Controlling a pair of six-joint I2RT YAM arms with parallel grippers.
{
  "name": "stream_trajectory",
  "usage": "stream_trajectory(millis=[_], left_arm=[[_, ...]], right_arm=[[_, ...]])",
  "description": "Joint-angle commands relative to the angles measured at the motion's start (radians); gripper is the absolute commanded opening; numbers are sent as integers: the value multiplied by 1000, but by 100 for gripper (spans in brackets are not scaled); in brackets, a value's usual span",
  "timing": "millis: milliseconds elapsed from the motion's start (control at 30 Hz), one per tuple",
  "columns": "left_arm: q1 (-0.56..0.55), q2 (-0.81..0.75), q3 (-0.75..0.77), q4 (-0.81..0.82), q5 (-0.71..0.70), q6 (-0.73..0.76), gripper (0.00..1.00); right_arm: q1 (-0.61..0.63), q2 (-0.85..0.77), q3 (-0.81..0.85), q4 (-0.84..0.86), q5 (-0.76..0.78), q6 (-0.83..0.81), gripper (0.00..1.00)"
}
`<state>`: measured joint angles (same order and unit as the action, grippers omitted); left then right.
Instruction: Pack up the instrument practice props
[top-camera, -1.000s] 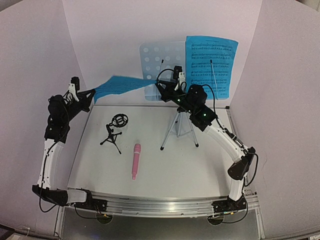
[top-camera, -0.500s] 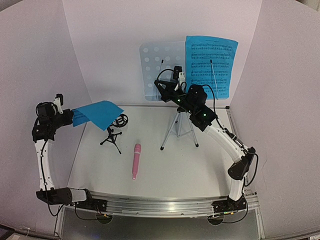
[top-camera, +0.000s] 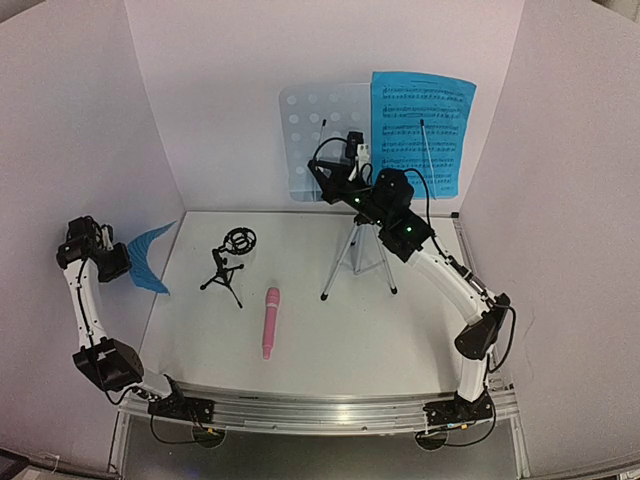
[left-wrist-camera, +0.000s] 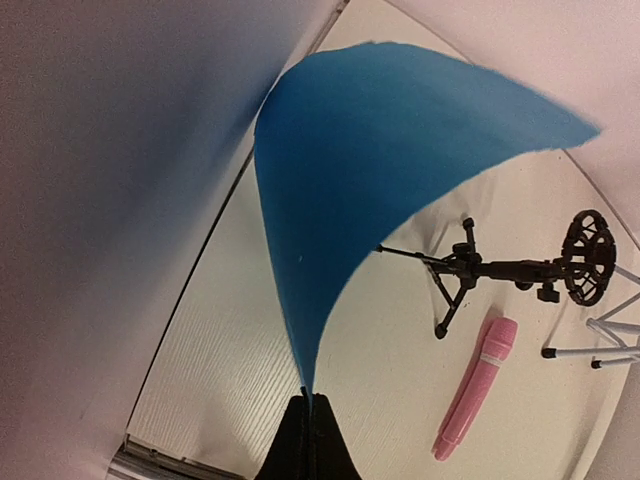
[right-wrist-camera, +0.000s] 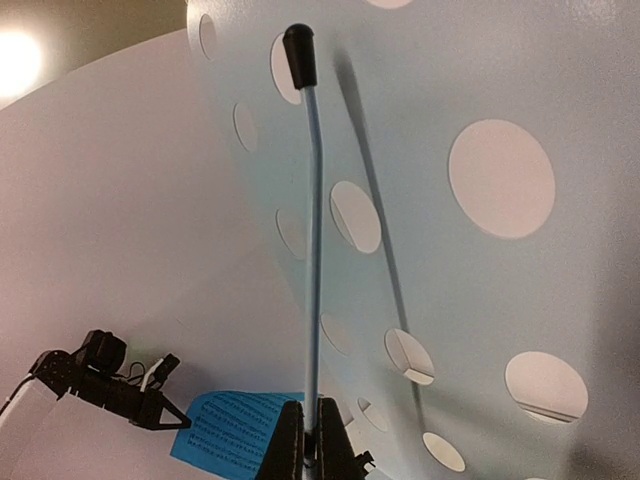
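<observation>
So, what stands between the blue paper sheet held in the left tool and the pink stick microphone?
The small black tripod mic stand, shown in the top external view.

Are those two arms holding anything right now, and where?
Yes. The left gripper pinches a blue sheet-music page by one corner. The right gripper clamps the thin page-holder wire of the music stand, near its lower end.

Blue sheet-music page (left-wrist-camera: 380, 150): curled, one corner pinched in the left gripper (left-wrist-camera: 308, 405). Pink stick microphone (left-wrist-camera: 478, 385), flat, and black tripod mic stand (left-wrist-camera: 500, 268), standing: beyond those jaws, apart. Pale-blue perforated music stand (right-wrist-camera: 450, 200): upright, its wire arm (right-wrist-camera: 313, 230) clamped in the right gripper (right-wrist-camera: 310, 415).
</observation>
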<state>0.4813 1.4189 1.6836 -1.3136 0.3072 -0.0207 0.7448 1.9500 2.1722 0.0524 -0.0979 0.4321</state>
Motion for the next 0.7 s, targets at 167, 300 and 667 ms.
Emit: stream_trajectory(millis=[167,300,667], left_arm=[[16,-33,-47,-270,83,222,0],[16,7,-42,-305,181,293,0],[-25,138,-99,-302,306,366,0]], right_arm=[[2,54,48,-35,-33,30,0],[2,67,61,-35,-35,25,0],[-4,82,68,-37,-34,19,0]])
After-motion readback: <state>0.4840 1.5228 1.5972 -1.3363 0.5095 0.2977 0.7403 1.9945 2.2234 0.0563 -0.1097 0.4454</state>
